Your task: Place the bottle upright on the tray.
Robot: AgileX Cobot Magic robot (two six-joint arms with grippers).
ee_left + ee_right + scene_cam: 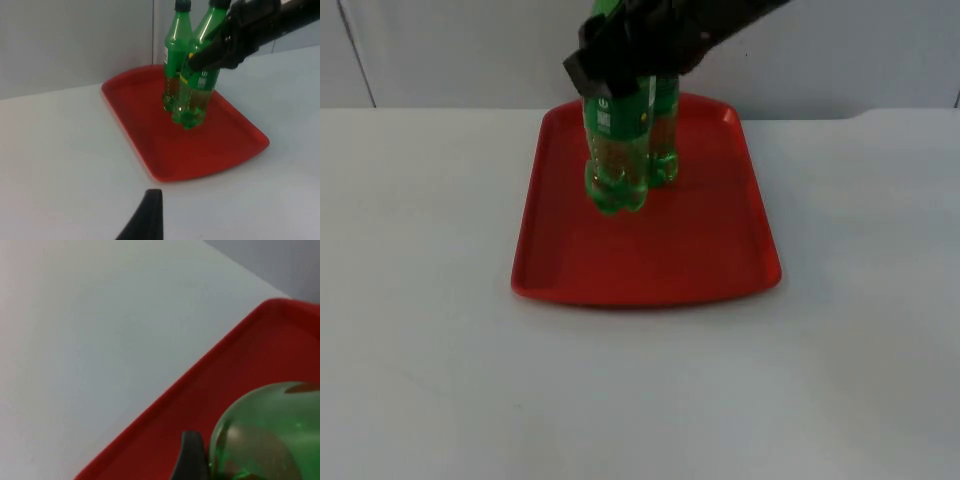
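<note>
- The left hand [150, 215] waited high over the bench [420, 350], well short of the tray [650, 270]; whether it was apart or together I cannot tell.
- The tray lay flat beyond it, its near part bare, likely left free for standing things.
- The right hand [620, 60] reached in from the right side and was clamped on the bottle [613, 160] around its upper body, leaving the base free to meet the tray.
- The bottle hung below that hand, about upright, its base over the tray's far part; whether the base touched the tray cannot be told. It needed no righting before release.
- Just behind it stood a second bottle [663, 135], upright on the tray, close enough to be knocked.
</note>
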